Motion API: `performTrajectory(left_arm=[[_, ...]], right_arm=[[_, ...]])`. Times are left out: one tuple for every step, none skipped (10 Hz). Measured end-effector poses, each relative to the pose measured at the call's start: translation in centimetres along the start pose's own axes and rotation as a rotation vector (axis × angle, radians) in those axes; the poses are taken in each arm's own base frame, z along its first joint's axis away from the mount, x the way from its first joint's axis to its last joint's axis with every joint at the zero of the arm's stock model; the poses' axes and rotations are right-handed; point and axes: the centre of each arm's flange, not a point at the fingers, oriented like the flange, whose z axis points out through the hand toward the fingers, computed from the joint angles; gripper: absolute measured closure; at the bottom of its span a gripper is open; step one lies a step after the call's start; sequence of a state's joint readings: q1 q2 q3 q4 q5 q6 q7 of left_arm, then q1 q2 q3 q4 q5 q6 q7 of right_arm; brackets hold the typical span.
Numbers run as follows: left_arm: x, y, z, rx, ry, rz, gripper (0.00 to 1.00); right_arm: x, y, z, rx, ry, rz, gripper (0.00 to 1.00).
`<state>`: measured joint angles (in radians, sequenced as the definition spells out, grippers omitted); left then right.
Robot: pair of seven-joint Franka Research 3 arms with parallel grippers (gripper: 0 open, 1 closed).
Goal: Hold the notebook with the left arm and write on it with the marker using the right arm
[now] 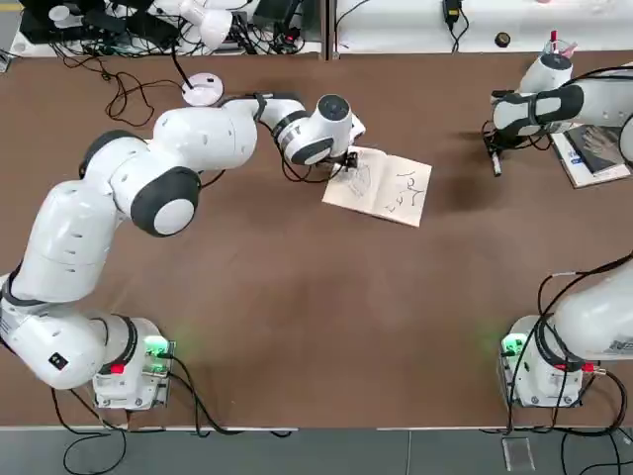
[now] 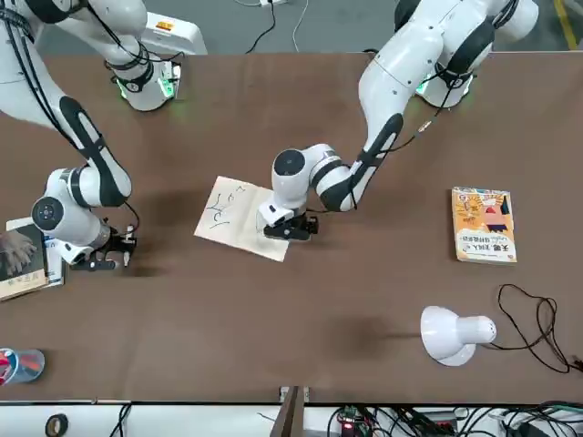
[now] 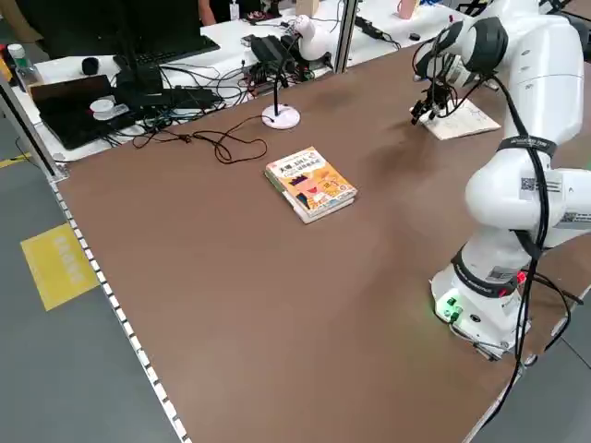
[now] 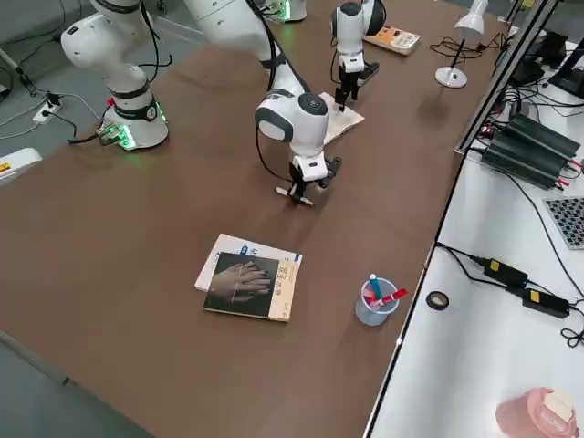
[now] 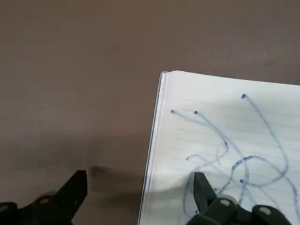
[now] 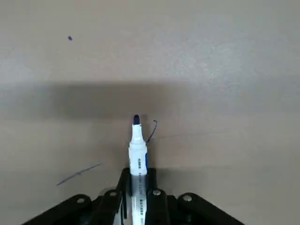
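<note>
Notebook (image 1: 378, 186) open at tabletop (image 1: 297, 297) centre, pages scribbled. Left gripper (image 5: 140, 197) spread wide, one finger on page near outer edge, other on bare tabletop: pinning, not grasping. Right gripper (image 6: 136, 197) clenched on marker (image 6: 136, 154), far right of tabletop, well apart from notebook. Judged: holding done, some writing present, marker off page. Right wrist view alone shows tip touching bare tabletop beside stray ink marks.

The left arm's wrist (image 1: 321, 129) hides the notebook's (image 1: 386, 188) corner.
</note>
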<state>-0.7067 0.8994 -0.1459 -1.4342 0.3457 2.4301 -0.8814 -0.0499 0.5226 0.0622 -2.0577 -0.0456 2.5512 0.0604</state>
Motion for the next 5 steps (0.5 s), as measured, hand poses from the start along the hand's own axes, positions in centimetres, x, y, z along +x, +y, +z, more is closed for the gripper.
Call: performTrajectory(left_arm=[[0.00,0.00,0.00,0.000,0.000,0.000,0.00],[0.01,0.00,0.00,0.000,0.000,0.000,0.00],[0.01,0.00,0.00,0.000,0.000,0.000,0.00],[0.01,0.00,0.00,0.000,0.000,0.000,0.00],[0.01,0.00,0.00,0.000,0.000,0.000,0.00]], right_arm=[[0.00,-0.01,0.00,0.000,0.001,0.013,0.83],[0.00,-0.01,0.00,0.000,0.001,0.024,0.83],[0.00,-0.02,-0.01,0.000,0.002,0.035,0.83],[0.01,-0.03,-0.01,0.000,0.002,0.052,0.83],[0.01,-0.05,-0.01,0.001,0.003,0.080,0.83]])
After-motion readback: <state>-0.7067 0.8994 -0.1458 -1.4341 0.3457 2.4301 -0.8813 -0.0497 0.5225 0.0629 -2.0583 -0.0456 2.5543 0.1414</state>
